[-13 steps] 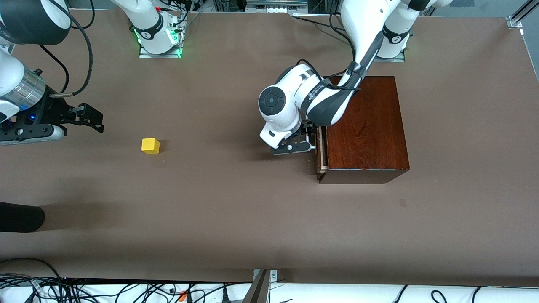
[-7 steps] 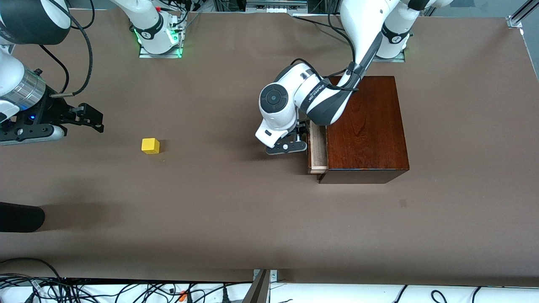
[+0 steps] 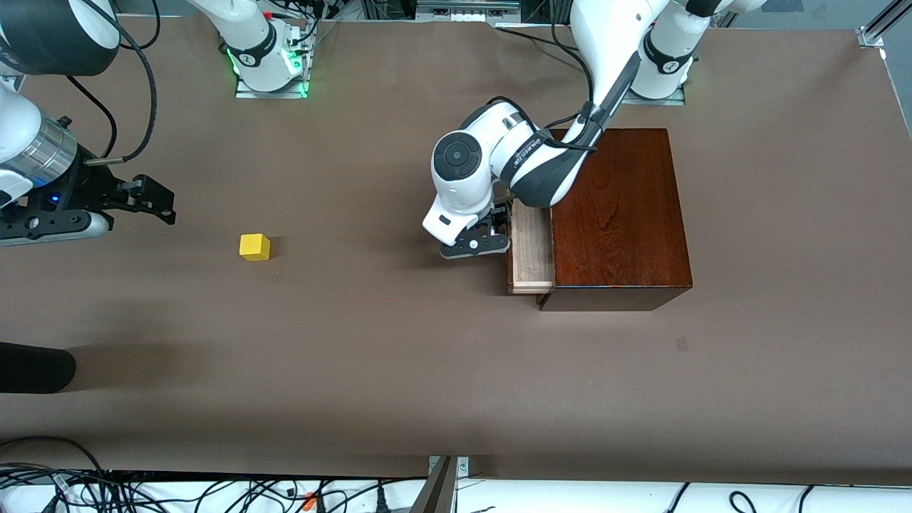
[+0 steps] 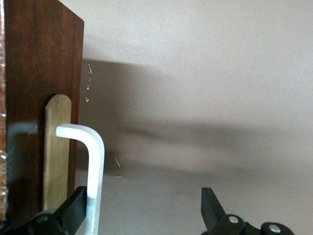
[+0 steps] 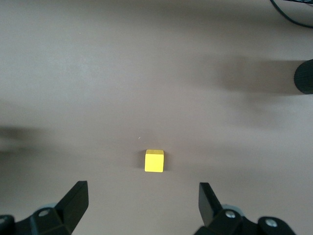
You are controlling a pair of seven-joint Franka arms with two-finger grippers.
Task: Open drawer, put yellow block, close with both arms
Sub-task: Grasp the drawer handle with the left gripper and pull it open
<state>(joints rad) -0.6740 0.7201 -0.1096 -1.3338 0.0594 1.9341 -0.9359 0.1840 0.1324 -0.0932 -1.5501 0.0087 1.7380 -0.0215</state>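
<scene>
The drawer (image 3: 531,249) stands partly pulled out of the mahogany box (image 3: 620,214), its pale tray showing. My left gripper (image 3: 496,232) is at the drawer's front, open. In the left wrist view one of its fingers (image 4: 73,211) sits between the white handle (image 4: 94,161) and the dark drawer front (image 4: 39,73), touching the handle; the gripper (image 4: 144,215) is spread wide. The yellow block (image 3: 254,246) lies on the table toward the right arm's end. My right gripper (image 3: 153,199) is open and empty, hovering beside the block; the block (image 5: 154,161) lies ahead of the right gripper (image 5: 143,203).
A black cylindrical object (image 3: 35,367) juts in at the table's edge at the right arm's end, nearer the front camera than the block; it also shows in the right wrist view (image 5: 304,77). Cables (image 3: 214,491) lie along the near edge.
The drawer has slid farther out of the box, drawn by my left gripper moving toward the right arm's end. The right arm and the yellow block have not moved.
</scene>
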